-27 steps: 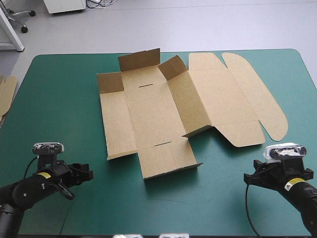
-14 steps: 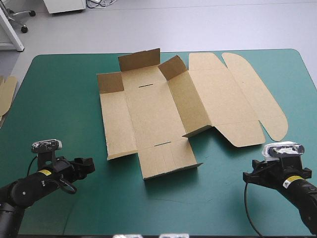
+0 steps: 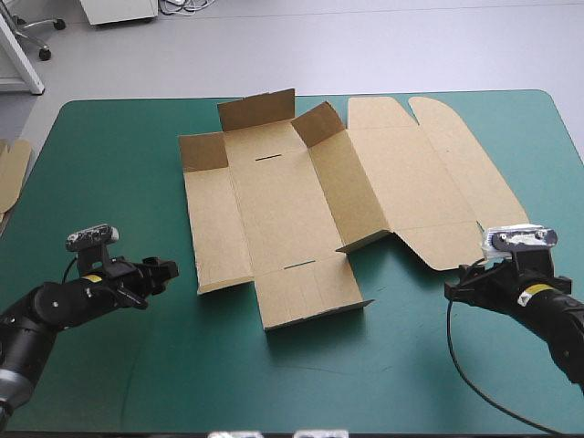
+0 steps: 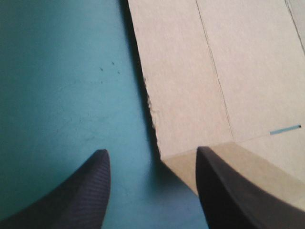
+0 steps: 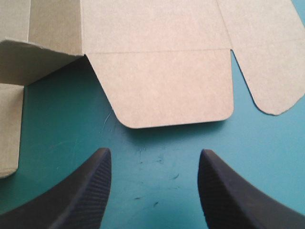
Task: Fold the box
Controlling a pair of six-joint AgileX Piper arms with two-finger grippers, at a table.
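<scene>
The brown box [image 3: 301,201] lies mostly flat in the middle of the teal-green table, a cut sheet with short flaps raised at its far end and a side wall standing partly up. Its lid panel [image 3: 429,173] spreads flat to the right. My left gripper [image 3: 164,274] hovers open just left of the box's near left corner [image 4: 162,155]. My right gripper [image 3: 453,292] is open too, just short of the lid's rounded near flap [image 5: 167,90]. Nothing is between either pair of fingers.
An edge of more brown board [image 3: 9,173] shows at the table's left edge. Bare teal-green cover [image 3: 301,374] lies between the box and the table's near edge.
Both grippers have moved forward from near the table's front edge toward the box, the left toward its near left corner, the right toward the lid's near flap. The box has not moved.
</scene>
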